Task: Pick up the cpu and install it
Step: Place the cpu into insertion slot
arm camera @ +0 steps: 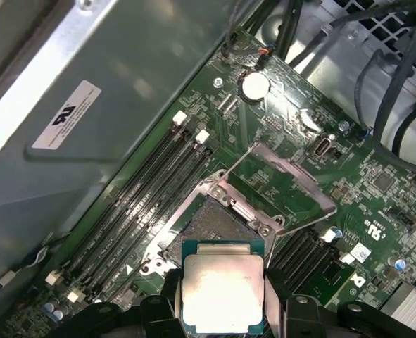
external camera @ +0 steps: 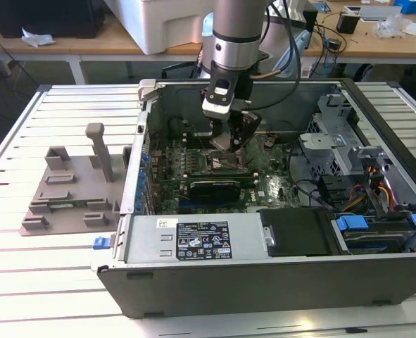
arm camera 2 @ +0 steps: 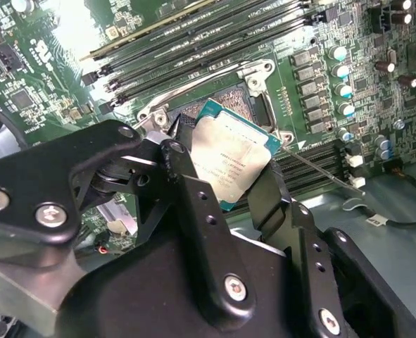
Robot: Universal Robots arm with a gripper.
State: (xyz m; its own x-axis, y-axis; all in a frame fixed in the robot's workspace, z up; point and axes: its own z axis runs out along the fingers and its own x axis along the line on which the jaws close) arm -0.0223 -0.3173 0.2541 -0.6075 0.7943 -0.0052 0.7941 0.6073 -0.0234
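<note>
The cpu, a flat square chip with a silver top and teal rim, is clamped between my black fingers in the second wrist view. My gripper is shut on it. In the first wrist view the cpu hangs just above the open socket, whose metal load frame is swung up. In the exterior view my gripper reaches down inside the computer case over the socket on the green motherboard.
Black memory slots run beside the socket. A round coin battery and black cables lie beyond it. The case walls, drive bays and a grey fixture on the slatted table surround the work area.
</note>
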